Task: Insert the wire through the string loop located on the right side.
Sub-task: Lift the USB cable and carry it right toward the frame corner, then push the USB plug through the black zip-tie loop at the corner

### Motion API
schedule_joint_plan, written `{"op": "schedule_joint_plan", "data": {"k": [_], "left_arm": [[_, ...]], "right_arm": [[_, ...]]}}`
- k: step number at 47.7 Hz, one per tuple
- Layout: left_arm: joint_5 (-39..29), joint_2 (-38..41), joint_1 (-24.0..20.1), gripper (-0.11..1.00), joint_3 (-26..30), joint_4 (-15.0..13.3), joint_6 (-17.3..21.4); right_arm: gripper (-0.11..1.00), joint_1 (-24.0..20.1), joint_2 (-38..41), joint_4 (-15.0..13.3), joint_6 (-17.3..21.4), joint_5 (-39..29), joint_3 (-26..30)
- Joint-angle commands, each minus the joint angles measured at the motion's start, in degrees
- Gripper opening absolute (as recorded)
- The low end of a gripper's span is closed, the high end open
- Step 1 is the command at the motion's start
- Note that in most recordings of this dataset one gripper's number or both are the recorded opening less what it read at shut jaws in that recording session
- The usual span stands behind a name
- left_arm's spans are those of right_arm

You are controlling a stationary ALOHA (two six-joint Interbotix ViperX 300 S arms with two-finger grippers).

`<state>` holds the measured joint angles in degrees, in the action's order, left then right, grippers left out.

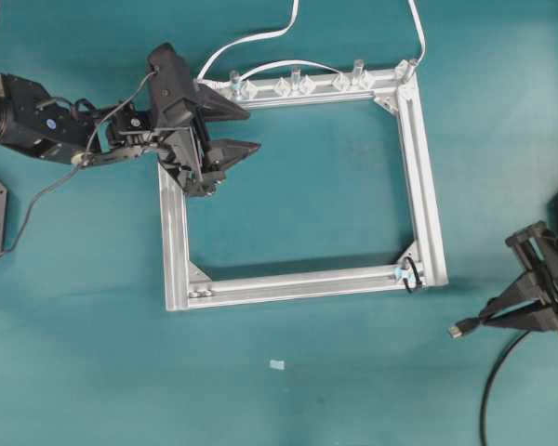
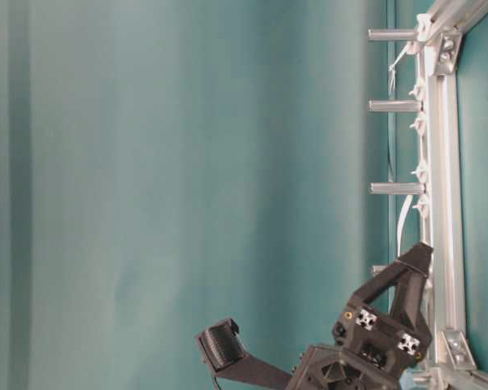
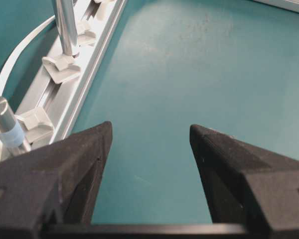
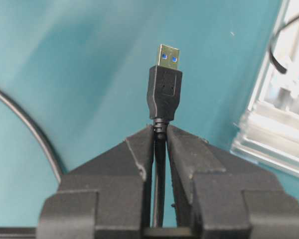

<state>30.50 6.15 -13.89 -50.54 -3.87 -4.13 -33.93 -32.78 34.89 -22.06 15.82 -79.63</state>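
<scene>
A: Black wire (image 4: 164, 94) sits clamped in the right hand (image 4: 160, 134); jaws pressed together on the cable just behind the plug, metal tip of the plug pointing away from the wrist camera

B: Position of that hand overhead?

A: Lower right of the worktop (image 1: 288, 400), outside the silver frame (image 1: 428, 186). Plug (image 1: 458, 329) points left, toward the frame's lower right corner but apart from it. Rest of the wire curves down off the bottom edge of the view

B: String loop?

A: String loop (image 1: 410, 276) hangs at that lower right corner, black, tied round the bar by a small clip. Plug is near it, not touching and not through it. In the right wrist view a thin black strand against the frame at the upper right edge may be the loop; too blurred to confirm

B: Left hand?

A: Left hand (image 1: 234, 130) hovers over the frame's upper left corner, jaws spread wide, nothing between them. Left wrist view shows bare teal surface in the gap, the top bar with its clear clips (image 3: 60, 69) and upright posts running along the left

B: Other items?

A: White flat cables (image 1: 260, 37) leave the top bar toward the upper edge
</scene>
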Motion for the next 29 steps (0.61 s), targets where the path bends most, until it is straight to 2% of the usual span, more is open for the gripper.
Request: {"op": "schedule_joint_plan", "data": {"k": [1,29], "left_arm": [[0.2,-1.6,0.1,0.66,0.6,0.1,-0.4],[0.2,-1.6,0.1,0.66,0.7,0.1,-0.4]], "right_arm": [[0.11,0.8,0.1,-0.1,0.0,0.4,0.3],[0.11,9.5,-0.1,-0.1,-0.2,0.6,-1.0]]}}
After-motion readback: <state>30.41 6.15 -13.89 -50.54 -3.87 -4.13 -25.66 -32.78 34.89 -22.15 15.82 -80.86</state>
